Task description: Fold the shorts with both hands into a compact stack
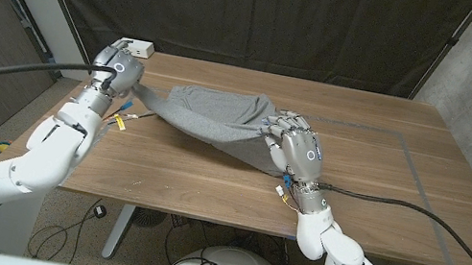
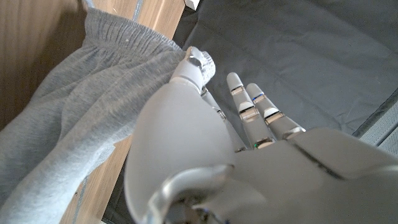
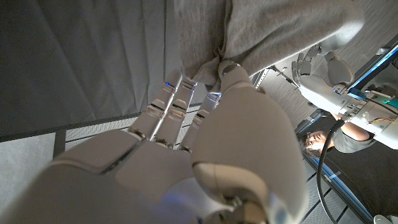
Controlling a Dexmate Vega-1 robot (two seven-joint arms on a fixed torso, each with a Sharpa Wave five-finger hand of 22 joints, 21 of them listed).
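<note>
Across the middle of the head view, the grey shorts [image 1: 214, 119] are hanging stretched between the two hands, lifted above the wooden table [image 1: 384, 178] and sagging toward it in between. At upper left of the frame, the left hand [image 1: 117, 69] is pinching one end of the fabric near the table's far left corner, beside a small white box [image 1: 139, 45]; its wrist view is showing the thumb pressing the ribbed waistband against the fingers [image 2: 249, 102]. Right of centre, the right hand [image 1: 294, 145] is grasping the other end, with cloth bunching between thumb and fingertips [image 3: 180, 84]. A person [image 3: 323, 146] is showing at the right edge of the right wrist view.
</note>
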